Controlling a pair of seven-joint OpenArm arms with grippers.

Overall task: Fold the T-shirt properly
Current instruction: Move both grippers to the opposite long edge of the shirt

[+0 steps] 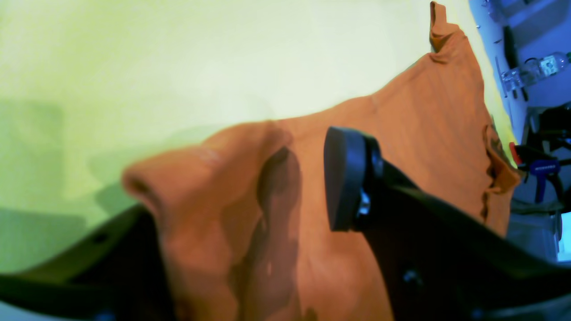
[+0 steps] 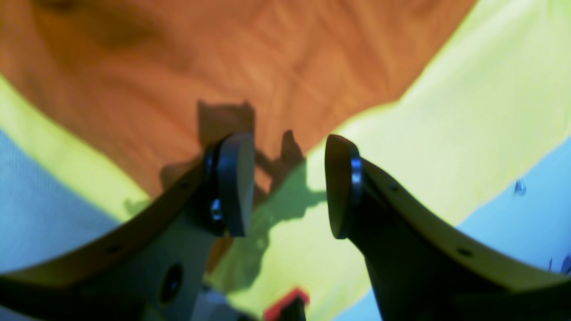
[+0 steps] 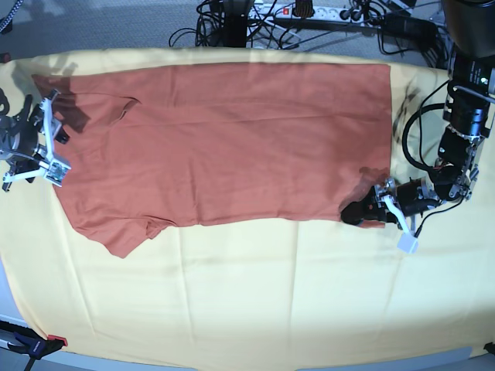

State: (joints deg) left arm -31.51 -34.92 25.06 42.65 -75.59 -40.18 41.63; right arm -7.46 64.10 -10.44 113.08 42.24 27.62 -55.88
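The surface [image 3: 255, 294] is covered edge to edge with a big pale yellow cloth [image 3: 232, 309], a bit wrinkled, with soft shadows across it, so the light comes from overhead. Behind the far edge there's grey floor with a messy tangle of black cables [image 3: 232, 23] and a white power strip [image 3: 309, 11]. A red-tipped clamp [image 3: 35, 344] grips the near left corner. In the left wrist view the background looks bluish, with a clear plastic bottle [image 1: 537, 69] lying off the far side.
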